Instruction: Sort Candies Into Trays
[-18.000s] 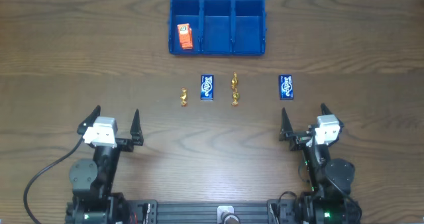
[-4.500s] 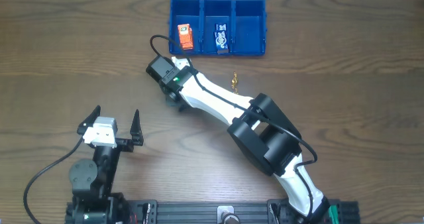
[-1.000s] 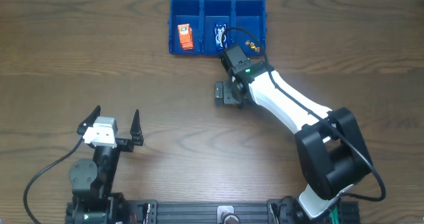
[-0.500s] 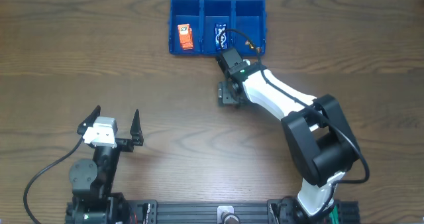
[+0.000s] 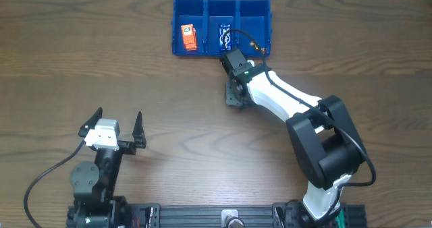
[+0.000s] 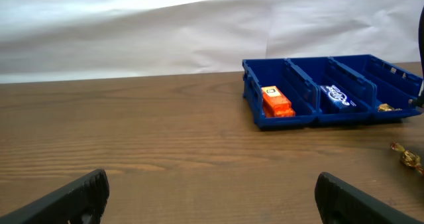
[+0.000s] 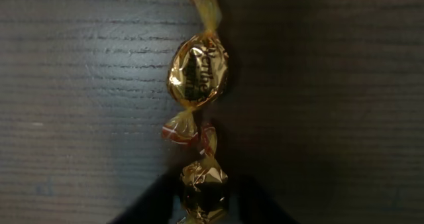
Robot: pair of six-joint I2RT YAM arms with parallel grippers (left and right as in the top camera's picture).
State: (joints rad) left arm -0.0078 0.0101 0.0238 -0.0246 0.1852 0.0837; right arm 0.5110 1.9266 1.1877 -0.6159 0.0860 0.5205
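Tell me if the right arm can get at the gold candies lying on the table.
Probably yes. The right gripper hangs right above the two gold candies, which lie end to end on bare table with nothing over or against them.

The tray (image 5: 221, 1) holds one kind of candy (image 5: 188, 37) per compartment; two more candies (image 7: 197, 75) lie end to end on the table (image 5: 101, 66) before it.
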